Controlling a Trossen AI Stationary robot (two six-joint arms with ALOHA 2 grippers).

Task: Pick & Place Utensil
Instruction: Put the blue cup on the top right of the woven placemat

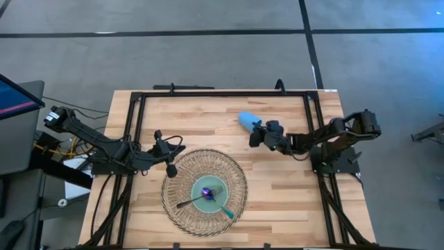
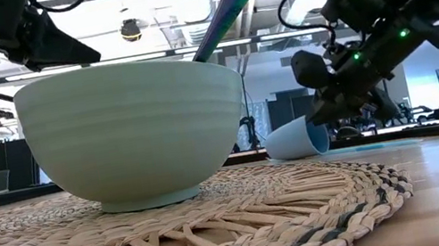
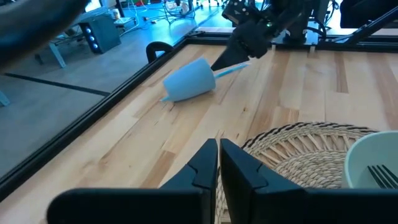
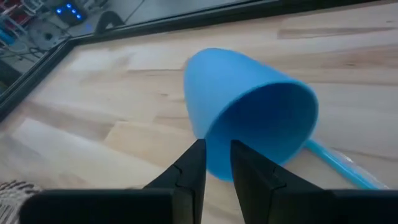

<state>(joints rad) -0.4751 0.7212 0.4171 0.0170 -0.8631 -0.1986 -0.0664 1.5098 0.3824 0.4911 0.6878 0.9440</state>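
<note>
A blue cup [image 1: 246, 120] [image 2: 295, 139] [image 3: 189, 79] [image 4: 249, 106] lies on its side on the wood near the far edge. A light-blue utensil [image 4: 339, 165] [image 3: 233, 67] lies at its mouth, one end on the table. My right gripper [image 1: 255, 136] [image 2: 319, 119] [image 4: 217, 155] is at the cup's mouth, its fingers a narrow gap apart. My left gripper [image 1: 171, 169] [image 3: 219, 155] is shut and empty above the far left rim of the woven mat [image 1: 180, 201]. On the mat, a pale green bowl [image 2: 134, 129] holds a fork [image 1: 191, 201], a teal utensil [image 1: 225, 210] and a purple piece [image 1: 207, 190]. My right gripper comes at the cup slanting down from the table's right. Its two fingers [image 4: 193, 165] line up with the near part of the cup's rim [image 4: 214, 146] in the wrist view. I cannot tell whether they touch the rim.
A black frame [image 1: 208, 92] runs around the table's edges. The teal utensil leans on the bowl's rim and sticks up above it [image 2: 226, 4]. Bare wood [image 1: 284, 194] lies to the right of the mat and between the mat and the cup.
</note>
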